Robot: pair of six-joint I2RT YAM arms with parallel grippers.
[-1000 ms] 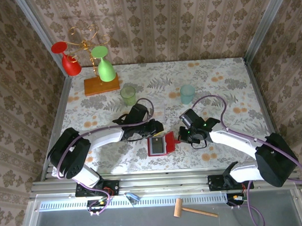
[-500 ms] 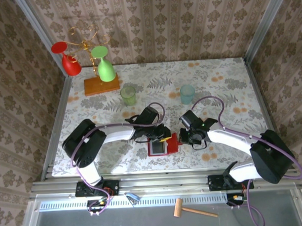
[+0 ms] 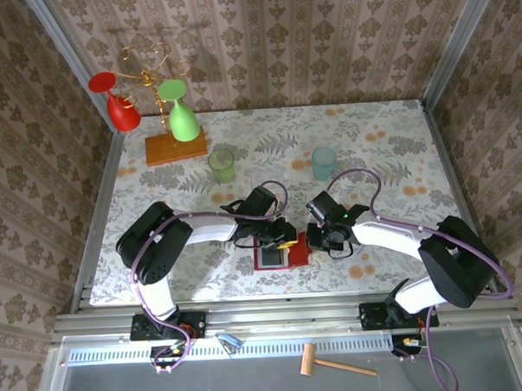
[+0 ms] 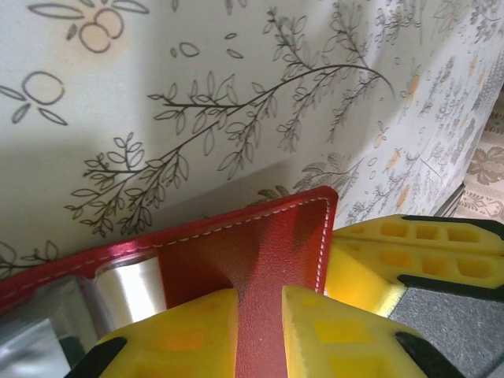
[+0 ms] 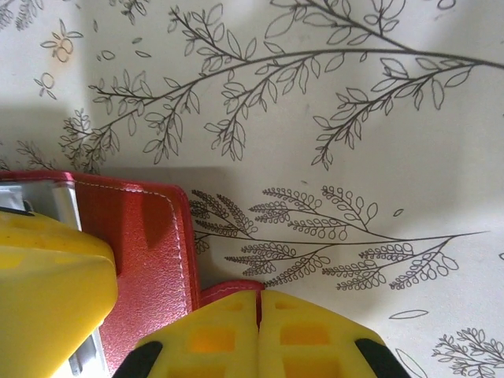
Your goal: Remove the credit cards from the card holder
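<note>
Nearest, below the table edge, a mallet [image 3: 333,363] lies well apart from the work. Just past the arm bases, the holder [image 3: 279,249] lies open near the front of the table [image 3: 389,147], grey pockets up, between the two grippers.

The left gripper [image 4: 260,331] is part open over the holder's red flap. In the left wrist view the leather runs up between the yellow pads [image 4: 177,339], with a clear pocket [image 4: 118,287] just beside them. The right gripper [image 5: 258,327] has its jaws together at the holder's right side. A red tab [image 5: 228,289] meets their tips, but whether it is pinched I cannot tell.

I judge this to be the step of spreading and steadying the holder, with the cards yet to be drawn from the pockets. The next move probably calls for one gripper to keep the holder pinned. The other would part its jaws, find a card's thin edge at a pocket mouth and pull along the pocket, not across it, or the holder will drag.

Farther back stand a green cup [image 3: 222,165] and a blue cup [image 3: 324,163]. Beyond them a rack [image 3: 174,147] holds upturned glasses.
</note>
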